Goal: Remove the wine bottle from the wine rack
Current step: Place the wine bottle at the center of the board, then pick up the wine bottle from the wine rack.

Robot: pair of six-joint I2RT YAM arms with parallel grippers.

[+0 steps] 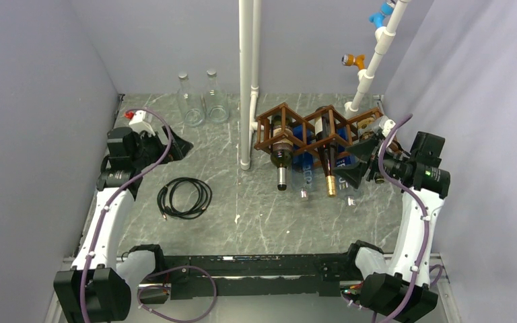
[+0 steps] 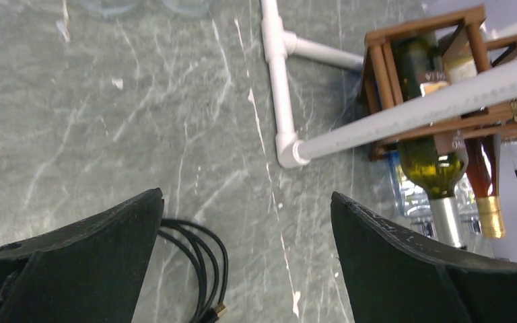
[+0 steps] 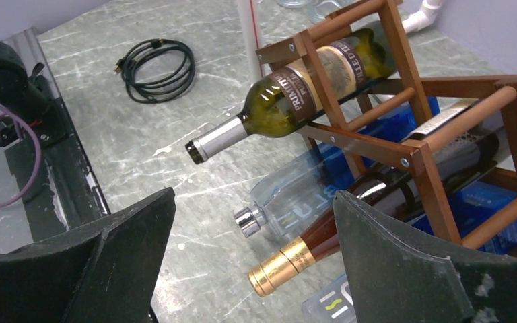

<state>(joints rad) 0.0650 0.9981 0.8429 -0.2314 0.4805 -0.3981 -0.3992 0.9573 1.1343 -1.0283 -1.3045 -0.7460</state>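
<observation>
Bright, even overhead light; soft, faint shadows on the table. Top view sharp. Left wrist view: white pipe close and blurred. Right wrist view crisp on the wine rack.
</observation>
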